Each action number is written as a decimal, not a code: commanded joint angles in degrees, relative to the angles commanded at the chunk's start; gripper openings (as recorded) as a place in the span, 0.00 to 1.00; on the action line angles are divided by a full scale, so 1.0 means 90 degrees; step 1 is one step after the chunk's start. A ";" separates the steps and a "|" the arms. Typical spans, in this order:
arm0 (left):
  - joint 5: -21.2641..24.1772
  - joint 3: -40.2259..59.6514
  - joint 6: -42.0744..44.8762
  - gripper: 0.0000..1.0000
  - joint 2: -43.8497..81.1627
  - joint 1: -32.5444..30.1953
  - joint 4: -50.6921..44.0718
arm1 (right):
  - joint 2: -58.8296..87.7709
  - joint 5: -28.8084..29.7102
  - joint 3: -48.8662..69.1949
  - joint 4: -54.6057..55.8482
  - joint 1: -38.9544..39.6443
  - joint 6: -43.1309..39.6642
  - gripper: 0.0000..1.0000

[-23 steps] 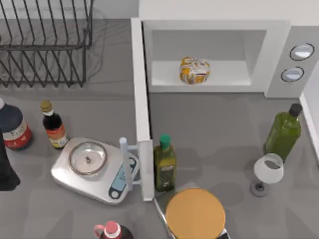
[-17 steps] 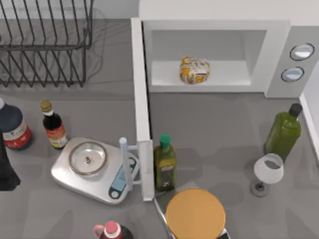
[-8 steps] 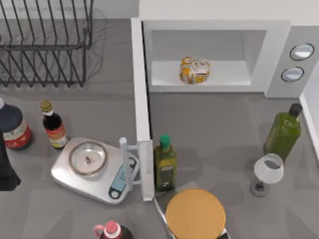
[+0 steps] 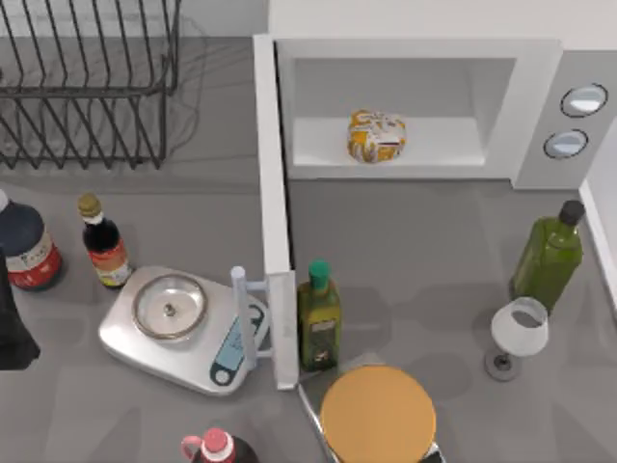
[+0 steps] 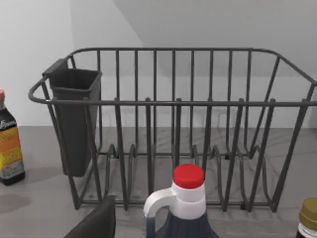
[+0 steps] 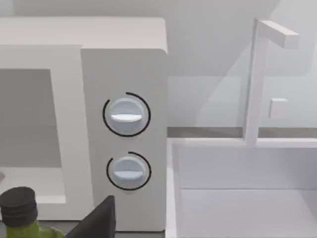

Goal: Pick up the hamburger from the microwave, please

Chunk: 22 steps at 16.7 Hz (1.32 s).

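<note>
Top view: the grey worktop (image 4: 415, 241) fills the frame, with the white microwave (image 4: 535, 92) along the upper right, its door (image 4: 273, 212) swung open toward the lower centre. At upper left stands a wire dish rack (image 4: 87, 87). A silver kitchen scale (image 4: 174, 328) sits lower left, just beside the door's edge. An orange-yellow disc (image 4: 377, 415) lies at bottom centre. The hamburger (image 4: 376, 135) rests on the microwave's cavity floor, untouched. Whether either arm's jaws are open or closed, I cannot tell.
</note>
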 joint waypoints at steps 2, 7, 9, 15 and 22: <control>0.0000 0.0000 0.0000 1.00 0.0000 0.0000 0.0000 | 0.0061 0.0020 0.0038 0.0023 0.0032 0.0016 1.00; 0.0000 0.0000 0.0000 1.00 0.0000 0.0000 0.0000 | 0.1348 0.0413 0.0815 0.0520 0.0631 0.0312 1.00; 0.0000 0.0000 0.0000 1.00 0.0000 0.0000 0.0000 | 0.2321 0.0681 0.1364 0.0880 0.1018 0.0498 1.00; 0.0000 0.0000 0.0000 1.00 0.0000 0.0000 0.0000 | 0.6304 0.1684 0.3475 0.2248 0.2333 0.1086 1.00; 0.0000 0.0000 0.0000 1.00 0.0000 0.0000 0.0000 | 1.1661 0.2877 0.6035 0.3896 0.3536 0.1546 1.00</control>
